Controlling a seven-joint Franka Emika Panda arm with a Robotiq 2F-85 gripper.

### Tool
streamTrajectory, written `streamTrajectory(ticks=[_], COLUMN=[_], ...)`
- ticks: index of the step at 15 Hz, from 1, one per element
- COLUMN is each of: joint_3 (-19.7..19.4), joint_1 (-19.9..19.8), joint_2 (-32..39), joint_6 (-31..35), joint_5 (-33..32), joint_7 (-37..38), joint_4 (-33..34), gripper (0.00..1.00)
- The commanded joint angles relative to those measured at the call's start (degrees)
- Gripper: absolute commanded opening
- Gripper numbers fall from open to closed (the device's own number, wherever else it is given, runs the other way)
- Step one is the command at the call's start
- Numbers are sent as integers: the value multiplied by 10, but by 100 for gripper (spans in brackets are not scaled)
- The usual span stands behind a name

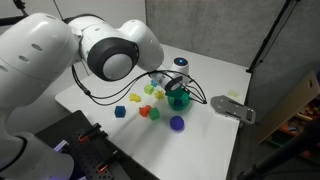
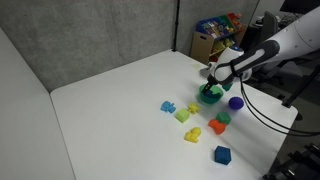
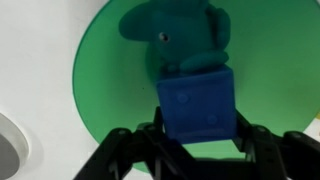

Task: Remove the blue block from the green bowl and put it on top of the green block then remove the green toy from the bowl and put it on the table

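Gripping: the gripper is closing on the blue block (image 3: 197, 105), with one black finger (image 3: 150, 140) at each side face, as seen in the wrist view.
Block position: it is within the outline of the green bowl (image 3: 110, 90); whether it is clear of the bowl floor cannot be told.
Green toy: the green toy (image 3: 175, 35) is lying in the bowl just beyond the block, and its near part is covered by the block.
Bowl: it is set on the white table (image 2: 120, 90), near one edge.
Neighbours: a purple ball (image 2: 236, 102) is seen just beside the bowl. A dark green block (image 2: 224, 117) and an orange toy (image 2: 216, 126) are placed near it. A yellow piece (image 2: 193, 133), a yellow-green block (image 2: 183, 115) and a cyan toy (image 2: 169, 106) are spread further along the table.
Lookalike: a second blue cube (image 2: 222, 154) is placed well apart from the bowl, close to the table edge.
Obstruction: in both exterior views the gripper is lowered into the bowl, so the block and the toy are hard to make out there. In an exterior view the white arm (image 1: 60, 60) fills the foreground and part of the table is covered.
Shown once: a grey flat object (image 1: 232, 108) beside the bowl is seen in an exterior view. A shelf of coloured goods (image 2: 215, 30) behind the table is seen in an exterior view. The closing grip is shown only in the wrist view.
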Motion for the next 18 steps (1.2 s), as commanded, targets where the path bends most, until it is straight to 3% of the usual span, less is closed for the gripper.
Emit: streamTrajectory(ticks=[1, 11, 18], joint_3=[-2, 3, -42], joint_1=[-3, -9, 2], joint_2=[-7, -81, -176], joint_6=[-22, -59, -134], joint_5=[-8, 0, -4], joint_7=[3, -3, 18], joint_4=[13, -24, -93], gripper=[34, 31, 31])
